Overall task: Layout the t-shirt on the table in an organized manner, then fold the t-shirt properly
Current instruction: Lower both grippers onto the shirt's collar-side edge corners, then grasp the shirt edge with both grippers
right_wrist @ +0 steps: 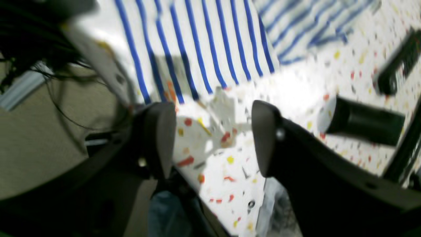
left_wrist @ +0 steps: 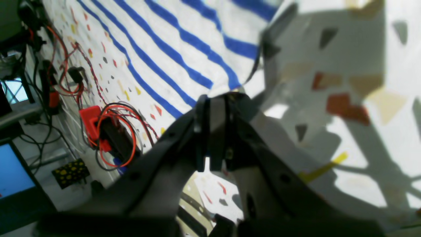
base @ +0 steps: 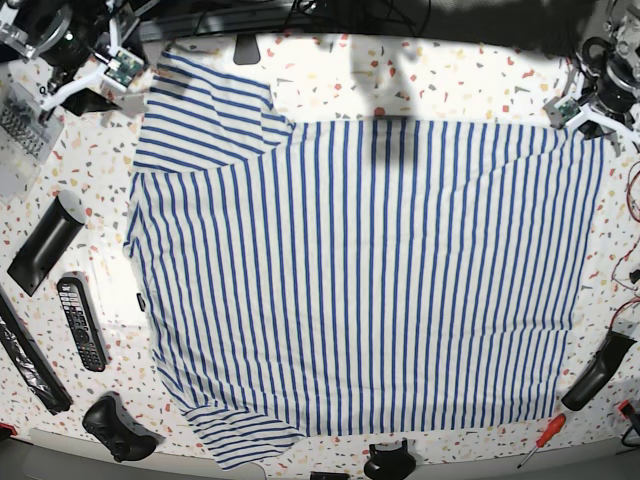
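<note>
Left gripper (left_wrist: pixel 213 131) pressed together at the t-shirt (base: pixel 370 280) corner, hold on cloth unclear; right gripper (right_wrist: pixel 212 138) spread over bare table (right_wrist: pixel 230 158). Lift evenly, fold along the stripes.

No legible text or labels anywhere.

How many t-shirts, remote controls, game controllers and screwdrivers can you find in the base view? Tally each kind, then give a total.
t-shirt: 1
remote control: 1
game controller: 1
screwdriver: 1
Total: 4
</note>
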Available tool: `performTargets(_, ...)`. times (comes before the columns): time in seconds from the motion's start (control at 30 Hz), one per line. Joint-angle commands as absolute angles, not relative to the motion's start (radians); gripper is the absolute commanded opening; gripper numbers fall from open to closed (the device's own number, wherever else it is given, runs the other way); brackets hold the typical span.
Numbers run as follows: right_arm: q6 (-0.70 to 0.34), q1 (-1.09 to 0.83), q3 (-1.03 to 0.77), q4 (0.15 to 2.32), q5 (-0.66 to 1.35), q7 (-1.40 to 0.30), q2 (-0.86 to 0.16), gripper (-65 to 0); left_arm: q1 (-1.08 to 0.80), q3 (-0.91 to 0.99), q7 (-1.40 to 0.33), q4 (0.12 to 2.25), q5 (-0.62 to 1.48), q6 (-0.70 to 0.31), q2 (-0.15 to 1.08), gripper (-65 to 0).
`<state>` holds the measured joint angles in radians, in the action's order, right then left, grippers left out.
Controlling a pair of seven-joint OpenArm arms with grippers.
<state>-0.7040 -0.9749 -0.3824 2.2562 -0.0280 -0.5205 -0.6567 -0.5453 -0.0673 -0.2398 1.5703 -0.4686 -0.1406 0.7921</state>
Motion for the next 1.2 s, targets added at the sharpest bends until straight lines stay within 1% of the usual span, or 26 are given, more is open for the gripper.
performTargets(0.0,-0.698,-0.978,-0.392,2.271,-0.024,-0.513,-0.674,-28.8,-0.546,-0.061,-0.234,1.58,-0.467,-0.138,0.805,-65.0)
performTargets(0.23,-0.698,-0.978,-0.385,2.265,0.033,-0.517,-0.679,-28.9,-0.545,-0.061,-0.235,1.58,-0.471,-0.138,0.796,-65.0)
performTargets(0.33,-0.698,-0.978,-0.346,2.231,-0.029,-0.509,-0.679,-29.0,-0.545,-0.061,-0.235,1.58,-0.471,-0.138,0.796,-65.0)
performTargets(0.47,-0.698,-0.971,-0.262,2.146,-0.165,-0.445,-0.679,-29.0,-0.545,-0.061,-0.234,1.58,-0.471,-0.138,0.796,-65.0)
performTargets(0.6,-0.698,-0.912,-0.164,2.072,-0.202,-0.426,-0.678,-29.0,-0.545,-0.061,-0.234,1.58,-0.471,-0.138,0.796,-65.0)
performTargets(0.7,-0.633,-0.847,-0.089,2.019,-0.244,-0.426,-0.679,-29.0,-0.545,-0.061,-0.234,1.58,-0.471,-0.138,0.796,-65.0)
performTargets(0.87,-0.629,-0.746,0.012,1.948,-0.263,-0.427,-0.679,-29.1,-0.546,-0.061,-0.235,1.58,-0.471,-0.138,0.795,-65.0)
performTargets(0.9,-0.628,-0.729,0.025,1.934,-0.263,-0.429,-0.679,-30.1,-0.546,-0.061,-0.235,1.58,-0.471,-0.138,0.796,-65.0)
performTargets(0.93,-0.629,-0.713,0.035,1.92,-0.262,-0.431,-0.679,-32.6,-0.546,-0.061,-0.235,1.58,-0.471,-0.138,0.796,-65.0)
performTargets(1.0,-0.628,-0.691,0.042,1.9,-0.262,-0.439,-0.679,-40.3,-0.546,-0.061,-0.235,1.58,-0.471,-0.138,0.796,-65.0)
performTargets(1.1,-0.628,-0.688,0.042,1.9,-0.262,-0.445,-0.679,-53.8,-0.546,-0.061,-0.235,1.58,-0.471,-0.138,0.796,-65.0)
performTargets(1.17,-0.628,-0.688,0.042,1.901,-0.257,-0.445,-0.679,-64.2,-0.546,-0.061,-0.235,1.58,-0.471,-0.138,0.796,-65.0)
